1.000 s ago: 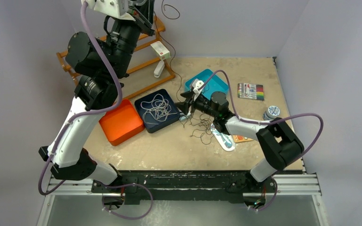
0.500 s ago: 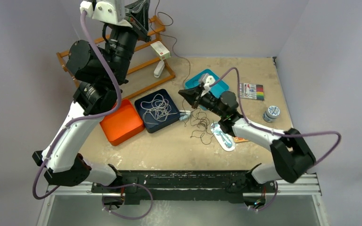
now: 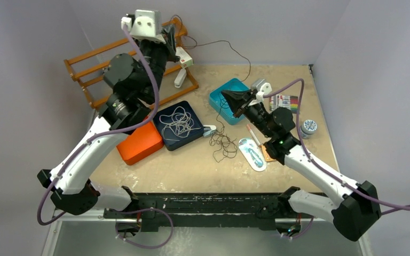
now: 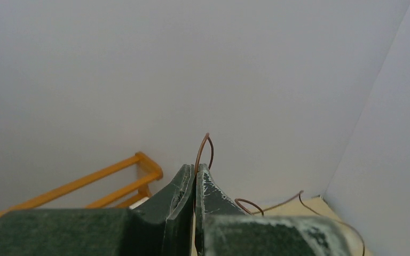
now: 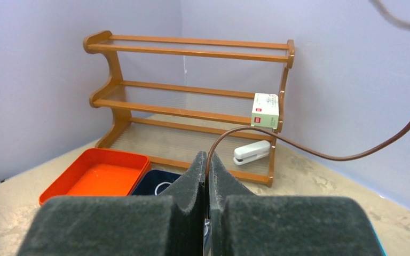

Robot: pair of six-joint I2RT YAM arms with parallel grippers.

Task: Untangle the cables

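Observation:
The dark brown cable [image 3: 229, 47] hangs slack through the air from my left gripper [image 3: 172, 36], raised high near the back wall, over to my right gripper [image 3: 226, 95] above the teal tray. Both grippers are shut on it. In the left wrist view a brown loop [image 4: 205, 148] pokes out above the closed left gripper [image 4: 195, 168]. The right wrist view shows the brown cable [image 5: 299, 149] leaving the closed right gripper [image 5: 207, 157]. A dark tangle [image 3: 221, 141] of thin cable lies on the table below. The white cable [image 3: 179, 124] is coiled in the dark blue tray [image 3: 160, 114].
An orange tray [image 3: 137, 140] sits left of the blue one, a teal tray [image 3: 216, 104] under the right gripper. A wooden rack [image 3: 91, 74] at back left holds a white box [image 3: 183, 56] and a stapler [image 3: 180, 78]. Markers [image 3: 284, 102], a tin [image 3: 307, 127] and a packet [image 3: 252, 154] lie right.
My right gripper shut on the brown cable and rose toward the back right. The left arm came lower. The cable now hangs between them, and the table tangle is smaller.

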